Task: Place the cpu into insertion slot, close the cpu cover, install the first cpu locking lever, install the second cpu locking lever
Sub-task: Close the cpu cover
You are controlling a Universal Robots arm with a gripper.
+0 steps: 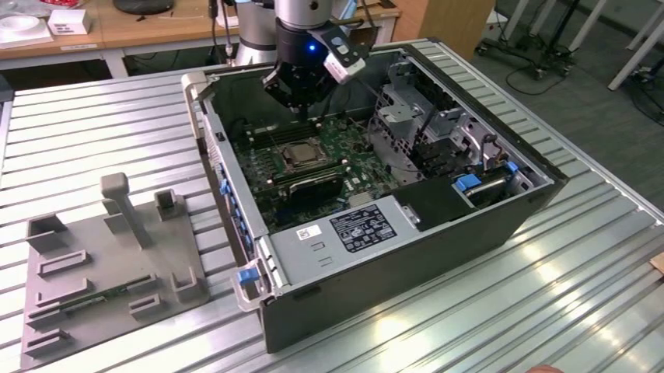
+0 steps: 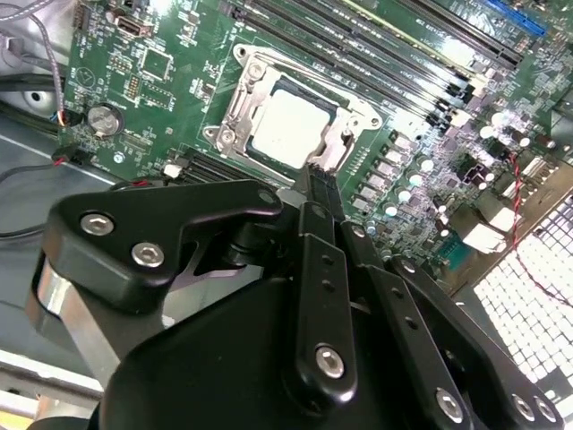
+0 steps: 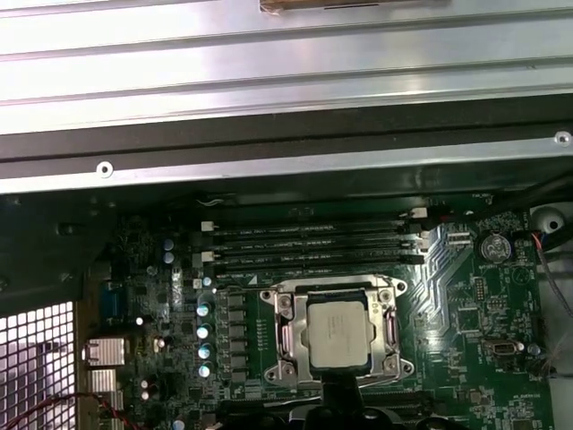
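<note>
The cpu (image 2: 291, 125) lies flat in the insertion slot (image 2: 235, 134) on the green motherboard, its pale metallic face up. It also shows in the first wrist view as the cpu (image 3: 337, 333) and in the exterior view as the cpu (image 1: 301, 154). The cpu cover (image 2: 351, 114), a silvery frame, lies down around the chip; in the first wrist view the cpu cover (image 3: 288, 333) rings it. My gripper (image 2: 319, 179) hangs just above the socket's edge, fingers together and holding nothing. From the exterior view the gripper (image 1: 301, 110) sits inside the open case, above the socket.
The computer case (image 1: 415, 256) lies open on a ribbed metal table. Long black memory slots (image 3: 309, 246) run beside the socket. A drive cage (image 1: 421, 128) stands at the exterior view's right. A grey fixture plate (image 1: 104, 264) rests on the table at the exterior view's left.
</note>
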